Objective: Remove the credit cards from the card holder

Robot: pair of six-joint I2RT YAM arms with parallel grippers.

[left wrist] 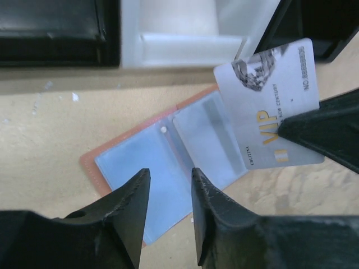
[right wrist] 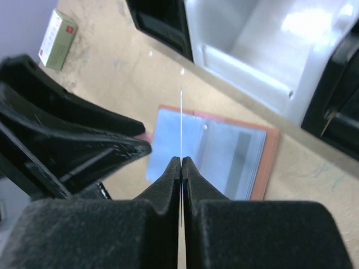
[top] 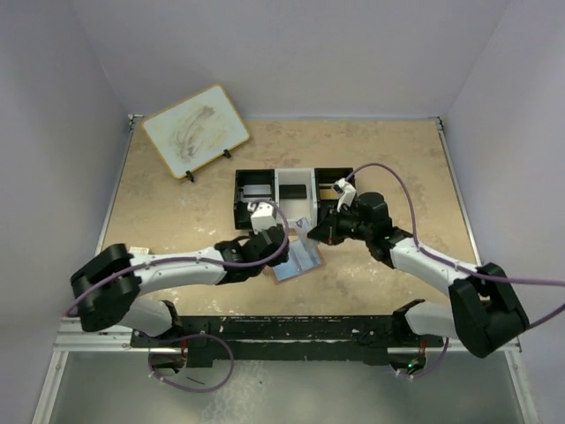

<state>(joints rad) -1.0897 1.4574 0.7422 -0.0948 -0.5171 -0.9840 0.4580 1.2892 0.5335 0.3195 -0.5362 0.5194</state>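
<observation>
The reddish-brown card holder lies open on the table, its grey-blue slots facing up. My left gripper is open with its fingertips over the holder's left part; I cannot tell if they touch it. My right gripper is shut on a grey credit card printed "VIP", holding it free of the holder, above its right half. That card shows edge-on as a thin line in the right wrist view, with the holder below it. In the top view the card is at the right gripper.
A black-white-black tray stands just behind the holder, with a dark card-like item in its middle compartment. A white board with a wooden rim stands at the back left. A small pale box lies beyond the left gripper.
</observation>
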